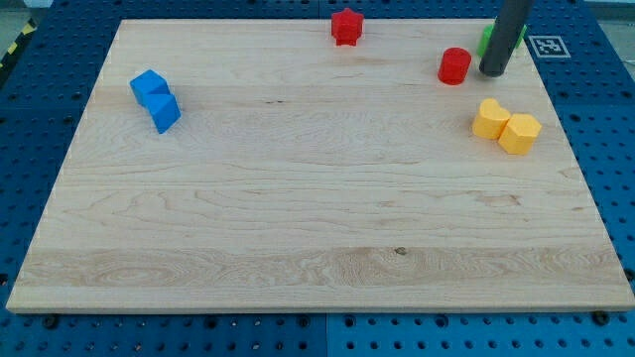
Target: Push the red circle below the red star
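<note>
Red circle (454,65) (squat cylinder) sits just left of my tip (492,72); no claw, nothing held.

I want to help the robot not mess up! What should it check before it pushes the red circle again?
1. My tip is on the board: ok.
2. Tip sits just right of the red circle, on the side away from the red star: ok.
3. Tip touches the circle: cannot tell.
4. Nothing lies between circle and star: ok.
5. Circle is below the star: not ok, it lies off to the view's right.
6. Green block behind the rod: shape cannot tell.
</note>
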Available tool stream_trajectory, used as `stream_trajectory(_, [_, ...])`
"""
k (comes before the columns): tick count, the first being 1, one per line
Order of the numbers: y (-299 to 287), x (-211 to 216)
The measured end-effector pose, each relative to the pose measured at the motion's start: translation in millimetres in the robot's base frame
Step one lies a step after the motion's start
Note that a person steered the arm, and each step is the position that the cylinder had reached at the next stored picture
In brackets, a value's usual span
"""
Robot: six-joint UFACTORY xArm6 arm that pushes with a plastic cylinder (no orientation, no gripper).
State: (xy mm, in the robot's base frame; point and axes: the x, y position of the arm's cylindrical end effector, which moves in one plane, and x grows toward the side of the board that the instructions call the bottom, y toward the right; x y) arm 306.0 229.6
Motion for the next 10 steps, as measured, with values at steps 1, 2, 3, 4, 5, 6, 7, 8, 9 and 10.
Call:
stream_trajectory(1, [-9, 4])
stream_trajectory(2, [-28, 6])
stream_trajectory(3, [-60, 6])
stream_trajectory(4, [-91, 5])
stream_trajectory(5, [-120, 3])
stream_trajectory(6, [-144, -3])
stream_trajectory(7, [-161, -12])
stream_trajectory(8, [-169, -23])
stream_trajectory(9, [-172, -20])
stream_trajectory(10, [-171, 36])
